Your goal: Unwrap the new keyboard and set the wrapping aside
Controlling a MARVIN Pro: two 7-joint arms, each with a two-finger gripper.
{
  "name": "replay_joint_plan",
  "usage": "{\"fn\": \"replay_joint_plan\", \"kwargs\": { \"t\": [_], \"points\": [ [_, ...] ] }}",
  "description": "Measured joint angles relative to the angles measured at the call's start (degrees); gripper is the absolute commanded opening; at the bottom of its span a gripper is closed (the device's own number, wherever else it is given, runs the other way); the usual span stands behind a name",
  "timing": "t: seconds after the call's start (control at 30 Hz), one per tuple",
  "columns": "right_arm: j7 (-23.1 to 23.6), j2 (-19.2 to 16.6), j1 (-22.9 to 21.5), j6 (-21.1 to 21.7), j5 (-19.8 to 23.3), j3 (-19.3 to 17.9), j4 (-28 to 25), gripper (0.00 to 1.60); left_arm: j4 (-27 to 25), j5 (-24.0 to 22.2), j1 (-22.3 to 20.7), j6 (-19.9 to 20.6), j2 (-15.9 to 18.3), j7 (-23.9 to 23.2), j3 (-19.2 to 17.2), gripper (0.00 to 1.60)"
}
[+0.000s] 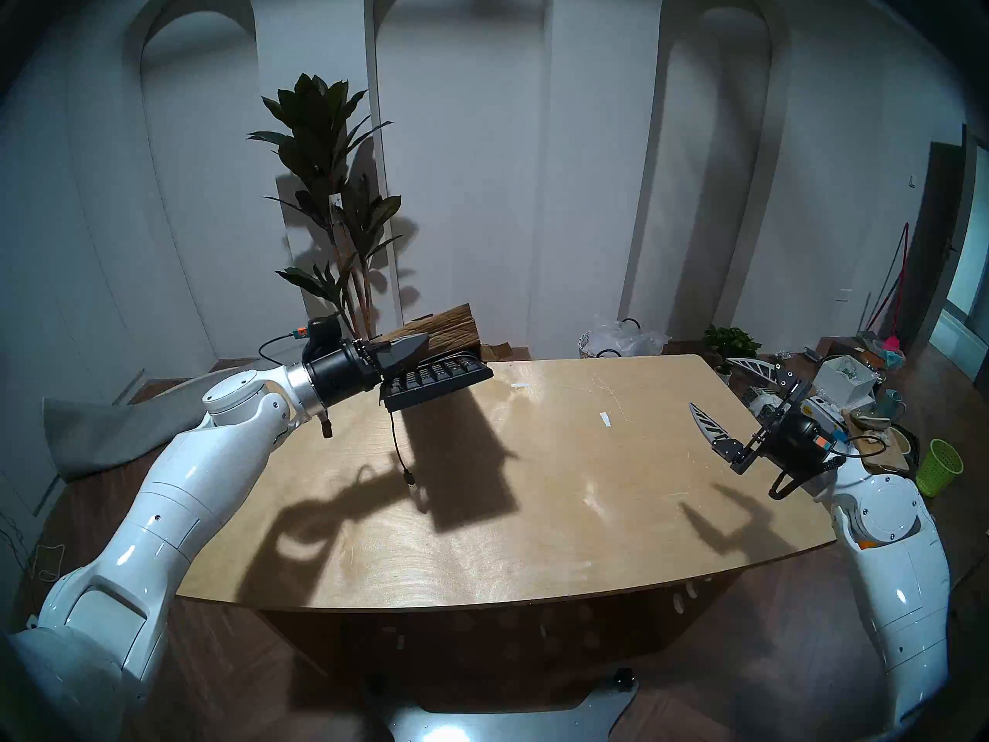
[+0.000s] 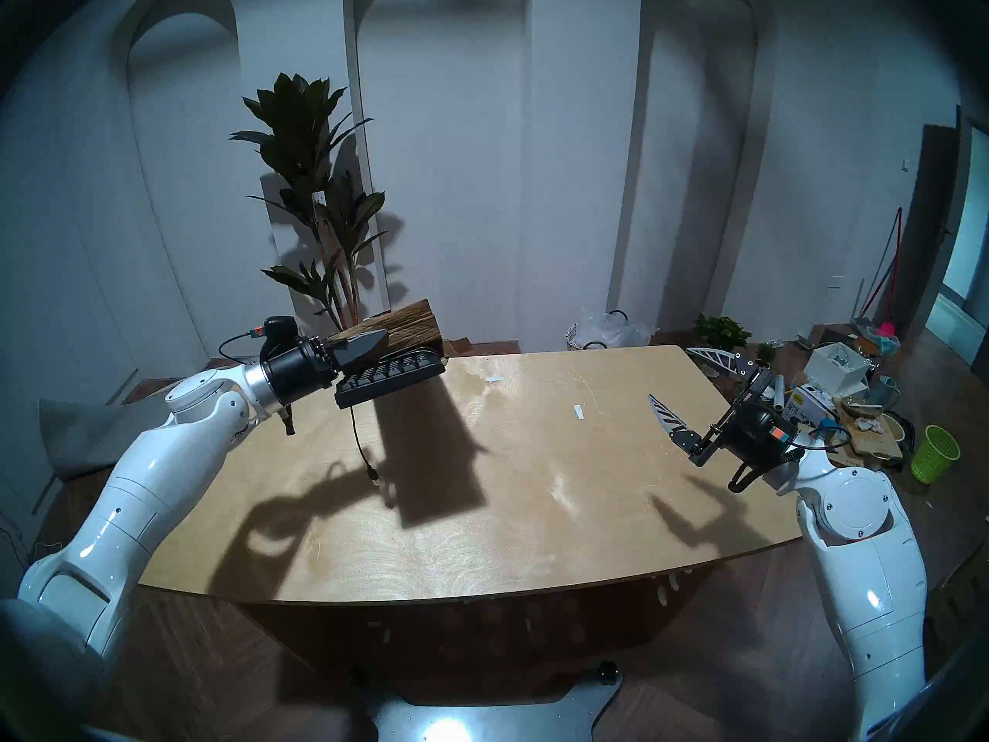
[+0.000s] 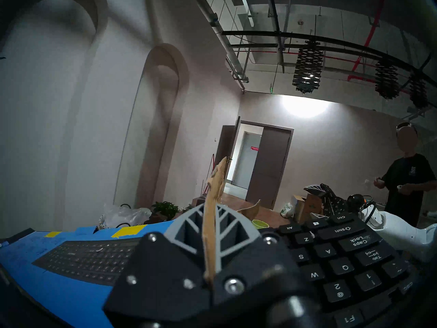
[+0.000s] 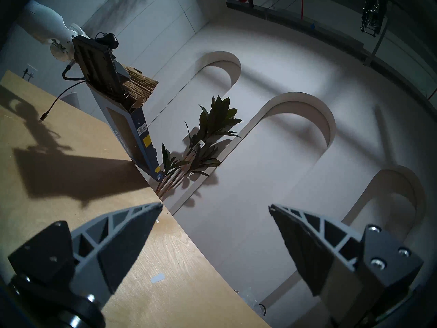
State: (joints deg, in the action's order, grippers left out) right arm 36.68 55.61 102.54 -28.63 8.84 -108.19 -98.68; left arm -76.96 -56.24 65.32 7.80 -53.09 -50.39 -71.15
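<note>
Reaching in from the left side of the head view, the left arm slopes up from its shoulder to a bent wrist; the left gripper (image 1: 423, 344) points roughly level, forward and toward the right, above the rear left corner of the table (image 1: 535, 510); its fingers (image 3: 186, 232) are pressed together on the brown flap (image 3: 212, 202) of the wrapping (image 3: 59, 280), with the cardboard standing edge-on between them.

The wrapping, a blue box with a printed keyboard picture and yellow stickers, hangs from that pinch clear of the table top near the gripper. In the right wrist view its length (image 4: 139, 135) runs away from the gripper to the table's far edge beside the plant (image 4: 208, 135); contact with the table at that end cannot be determined.

The keyboard (image 1: 439, 379) lies just beside the closed fingers, raised off the table. In the left wrist view its keys (image 3: 331, 256) sit on the opposite side of the fingers from the box's printed face; in the right wrist view its ribbed underside protrudes from the open end of the box. The cable (image 1: 398, 446) dangles from the near end; the plug (image 1: 411, 478) hangs just above the table.

The right arm is folded at the table's right edge, elbow low; the right gripper (image 1: 712, 385) points about level, forward and toward the left; its fingers (image 4: 123, 244) are spread wide and hold nothing.
</note>
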Motion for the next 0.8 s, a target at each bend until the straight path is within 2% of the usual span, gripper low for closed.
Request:
{"fn": "replay_joint_plan", "kwargs": {
  "t": [0.6,0.8],
  "points": [
    [-0.1,-0.1,-0.9,-0.5,0.7,-0.3,1.7,1.6,-12.0,1.3,3.7,-0.9,-0.6,12.3,-1.1,0.0],
    [-0.4,0.0,-1.5,-0.5,1.1,-0.4,2.3,1.6,-15.2,2.4,5.7,-1.5,-1.2,18.5,-1.6,0.0]
  ]
}}
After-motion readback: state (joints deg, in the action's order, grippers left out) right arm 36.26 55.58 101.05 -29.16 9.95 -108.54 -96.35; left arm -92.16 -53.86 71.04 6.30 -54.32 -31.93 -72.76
